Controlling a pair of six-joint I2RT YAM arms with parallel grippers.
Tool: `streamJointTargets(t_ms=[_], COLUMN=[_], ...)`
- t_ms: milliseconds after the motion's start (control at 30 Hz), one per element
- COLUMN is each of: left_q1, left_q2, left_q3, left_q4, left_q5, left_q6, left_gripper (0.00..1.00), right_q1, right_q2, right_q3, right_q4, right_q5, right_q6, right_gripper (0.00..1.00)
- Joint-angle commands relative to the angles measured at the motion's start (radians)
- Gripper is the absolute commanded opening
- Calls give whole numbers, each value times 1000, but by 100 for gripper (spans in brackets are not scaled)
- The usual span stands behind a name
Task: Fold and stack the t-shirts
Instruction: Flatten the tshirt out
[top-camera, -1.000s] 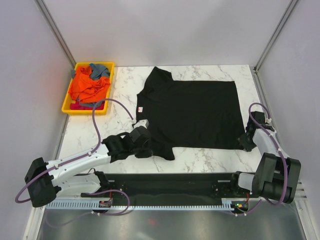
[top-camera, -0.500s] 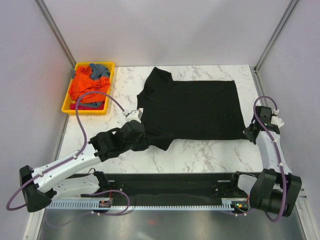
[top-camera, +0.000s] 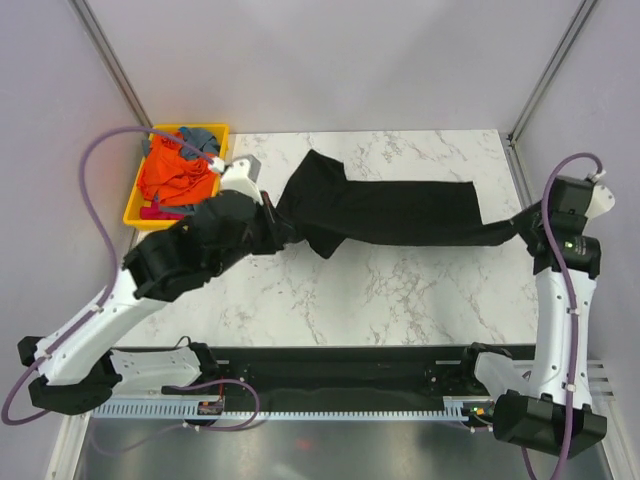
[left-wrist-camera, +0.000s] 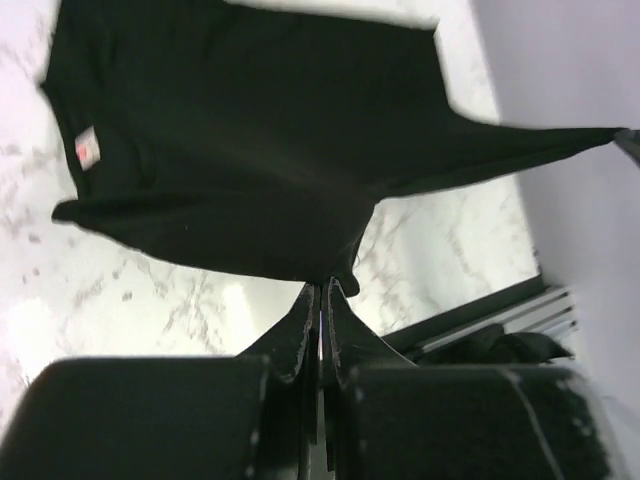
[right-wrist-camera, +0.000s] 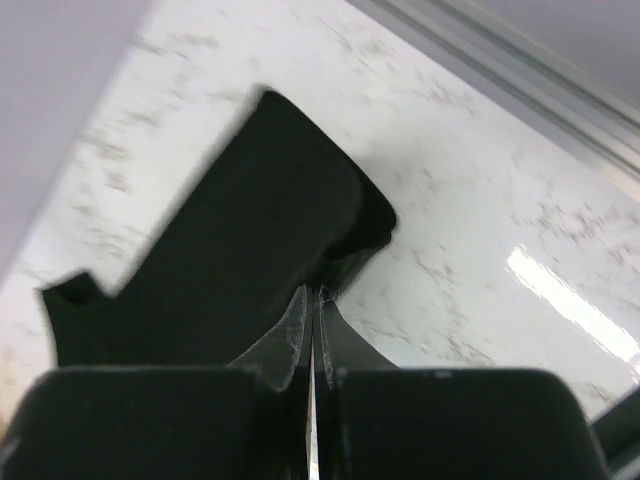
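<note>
The large black t-shirt (top-camera: 390, 212) hangs stretched between both arms, its near edge lifted off the marble table (top-camera: 400, 295). My left gripper (top-camera: 280, 232) is shut on the shirt's sleeve-side edge (left-wrist-camera: 300, 265); the small neck label (left-wrist-camera: 87, 148) shows in the left wrist view. At the right, my right gripper (top-camera: 528, 228) is shut on the hem corner (right-wrist-camera: 330, 255). The shirt's far edge still lies on the table. More t-shirts, bright orange (top-camera: 178, 172) and grey-blue (top-camera: 200, 137), sit crumpled in a heap at the back left.
A yellow plastic tray (top-camera: 133, 212) at the table's back left corner holds the heaped shirts. Grey walls with metal posts close in the sides and back. A black rail (top-camera: 340, 362) runs along the near edge between the arm bases.
Both arms have risen and swung toward the back, lifting the shirt's near edge and pulling it into a narrow band. The right gripper closed on the hem corner.
</note>
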Motion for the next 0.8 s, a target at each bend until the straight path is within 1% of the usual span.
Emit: streamJointTargets(t_ms=[0,33,67,100,133,167,200,233,267,300,333,400,467,500,533,600,633,667,700,733,767], left_q1=[-5,-5,-5,-5,-5,-5,-5,-5,-5,-5,-5,-5,-5,-5,-5,-5,-4,5,27,65,188], left_q2=[23,30,36,44,44,47,44,43,44,49,52,56,76,89,121,161,180,225,249,282,346], left_q3=[281,329,377,462,503,540,599,624,646,685,702,735,749,759,765,773,766,732,717,716,753], left_q4=[-44,-53,-65,-69,-70,-76,-73,-73,-73,-73,-73,-73,-73,-73,-69,-41,29,81,136,190,183], left_q5=[-99,-103,-111,-105,-83,-65,-48,-13,1,12,44,62,6,-31,-118,-227,-360,-422,-468,-449,-378], left_q6=[155,187,201,213,233,238,241,247,254,271,277,285,316,331,368,423,505,562,665,676,661], left_gripper=[2,2,2,2,2,2,2,2,2,2,2,2,2,2,2,2,2,2,2,2,2], right_q1=[1,1,1,1,1,1,1,1,1,1,1,1,1,1,1,1,1,1,1,19,34], right_q2=[14,18,21,26,31,32,35,32,25,12,9,3,3,15,24,61,77,112,138,173,254], right_q3=[230,341,395,452,559,610,655,717,730,736,741,726,674,655,616,562,479,435,405,387,397], right_q4=[-62,-80,-117,-140,-163,-212,-235,-251,-254,-252,-248,-226,-162,-141,-111,37,112,271,327,393,404], right_q5=[-62,-65,-70,-76,-81,-84,-88,-105,-128,-148,-194,-229,-253,-257,-262,-311,-338,-375,-377,-366,-346], right_q6=[-22,-27,-31,-31,-33,-28,-25,-21,-15,-1,5,18,22,25,34,47,77,99,117,129,122], right_gripper=[0,0,0,0,0,0,0,0,0,0,0,0,0,0,0,0,0,0,0,0,0])
